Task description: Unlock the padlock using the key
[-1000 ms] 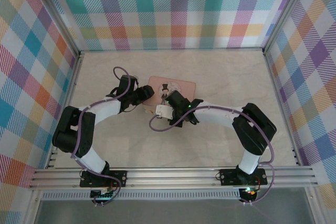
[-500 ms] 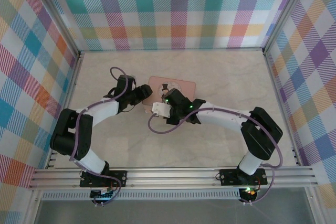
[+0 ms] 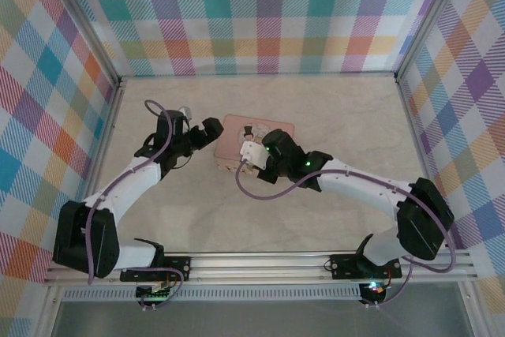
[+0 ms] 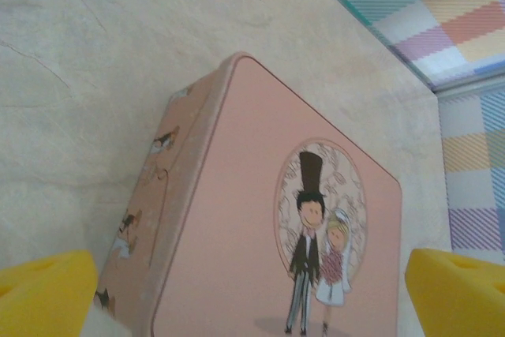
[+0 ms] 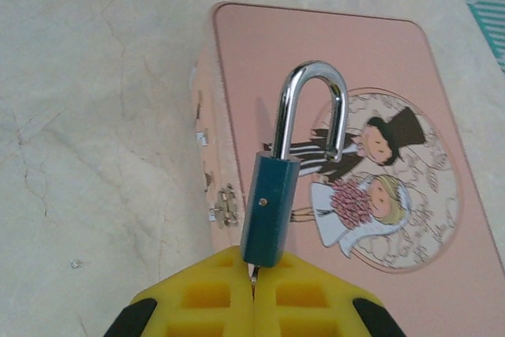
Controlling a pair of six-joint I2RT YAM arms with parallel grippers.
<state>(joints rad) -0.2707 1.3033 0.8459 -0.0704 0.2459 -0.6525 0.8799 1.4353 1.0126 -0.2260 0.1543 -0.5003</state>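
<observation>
The padlock (image 5: pixel 268 207) has a dark teal body and stands upright at the centre of the right wrist frame, its base just above the yellow tips of the right gripper (image 5: pixel 254 297). The shackle (image 5: pixel 316 69) arches above it. Its left leg enters the body, but its right leg ends in air beside the body top, so the lock is sprung already. Of the key (image 5: pixel 254 275) only a thin sliver shows between lock base and pads. The right gripper tips are pressed together, judged clamped on the key with the lock carried on it. Behind the lock the pink tin (image 5: pixel 260 45) lies on the counter (image 5: pixel 95 116); contact between lock and tin cannot be told. The left gripper (image 4: pixel 252 293) has its tips wide apart at the lower corners of the left wrist frame, holding nothing, with the tin ahead. Judgement: the body is unbraced, so a wrist roll would spin the whole lock. But the shackle is already open, so no bracing or further key turning is needed. Better to set the lock down with no side load on the thin key, then release it.
</observation>
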